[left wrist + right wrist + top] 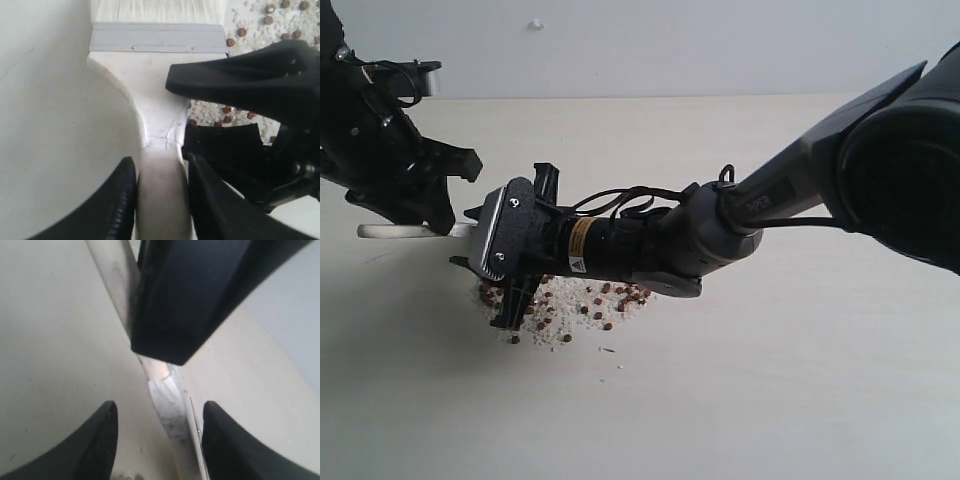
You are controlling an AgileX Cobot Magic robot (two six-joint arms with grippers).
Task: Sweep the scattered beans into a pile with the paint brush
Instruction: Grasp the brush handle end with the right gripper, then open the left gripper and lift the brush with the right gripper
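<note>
Handover step judged in hand: the wide flat paint brush [155,75], pale wooden handle, silver band, white bristles, is clamped by the left gripper [160,170] and straddled, jaws wide, by the right gripper [160,410]; the tiny reddish-brown beans [606,288] are scattered at its 5 o'clock, and closure on the handle is required next.

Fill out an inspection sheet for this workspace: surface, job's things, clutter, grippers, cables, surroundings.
Surface: pale table, plain finish.
Job's things: brush held by its handle, bristles beside the beans. The beans are spread loosely among white grains and not yet heaped.
Clutter: nothing seen.
Grippers: left gripper is shut on the brush handle. The right gripper is open, with a finger on either side of the handle and neither touching it.
Cables: black cables loop over the right arm's wrist, above the beans.
Surroundings: plain light wall behind the table, with one small mark.
</note>
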